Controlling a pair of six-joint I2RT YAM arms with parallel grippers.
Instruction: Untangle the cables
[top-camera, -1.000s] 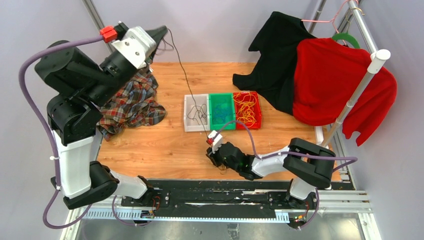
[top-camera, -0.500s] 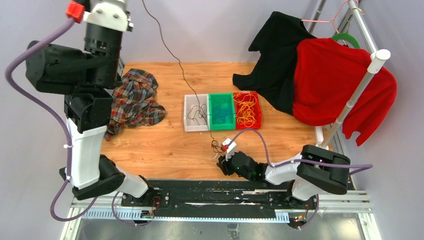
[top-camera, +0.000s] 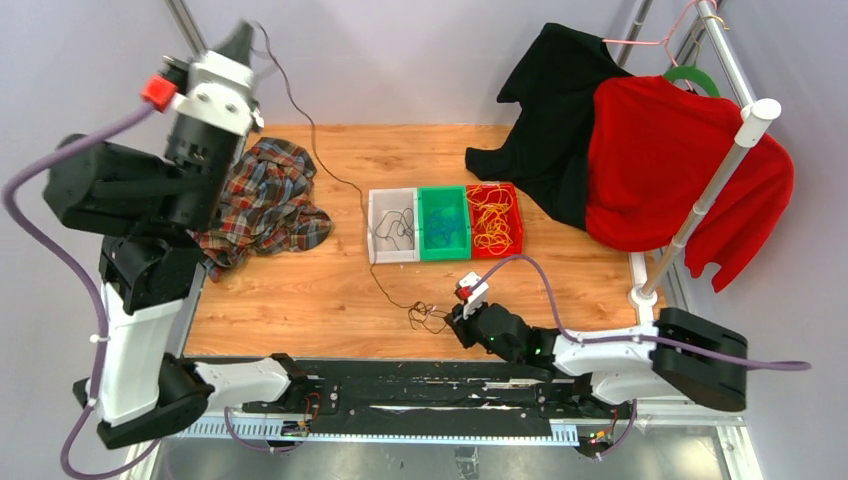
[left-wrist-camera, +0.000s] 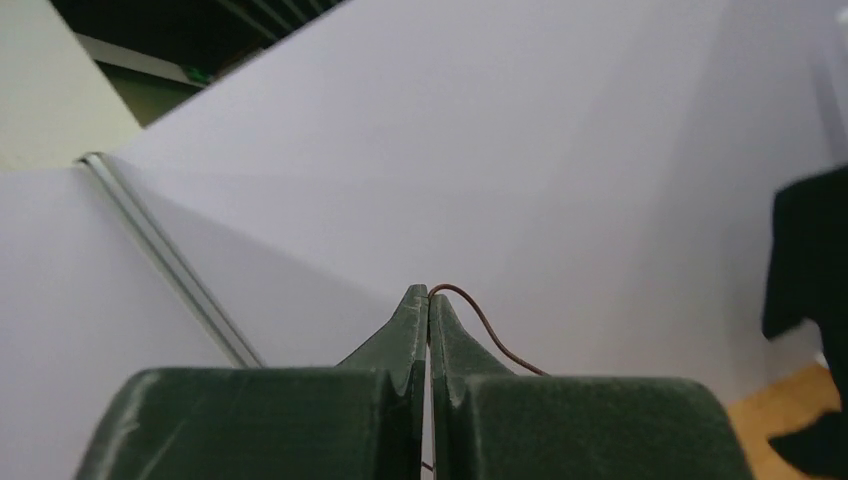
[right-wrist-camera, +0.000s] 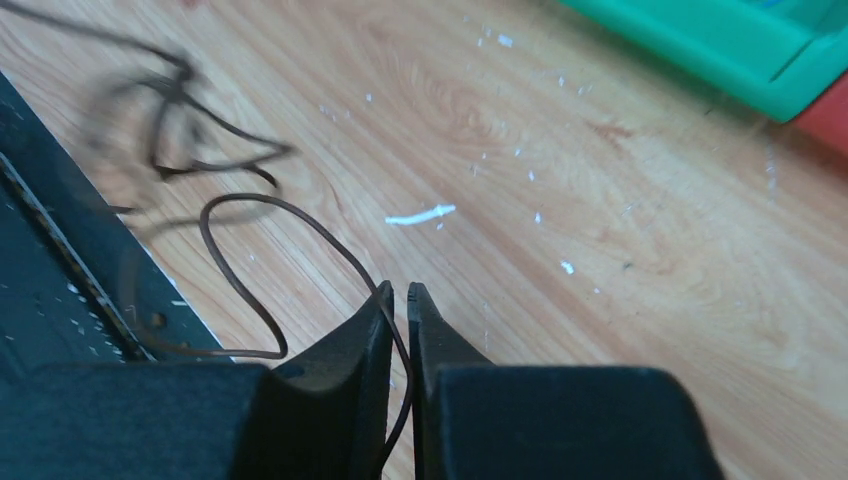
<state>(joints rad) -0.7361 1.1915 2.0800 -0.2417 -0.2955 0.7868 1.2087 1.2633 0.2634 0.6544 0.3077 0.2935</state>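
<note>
Between plaid shirt (top-camera: 265, 205) and three bins (top-camera: 444, 257), the dark cable (top-camera: 345, 186)

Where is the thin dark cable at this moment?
In the top view, the dark cable runs from the raised left tool, far left, down to a tangle beside the right tool.

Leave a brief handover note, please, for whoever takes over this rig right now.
Left tool: raised high, shut on dark cable.
Right tool: low by the near edge, shut on that cable, it seems, beside the tangle.
Done: black cables in white bin, blue cables in green bin, yellow cables in red bin.
Left: work the tangle loose, then bin the cable.
</note>
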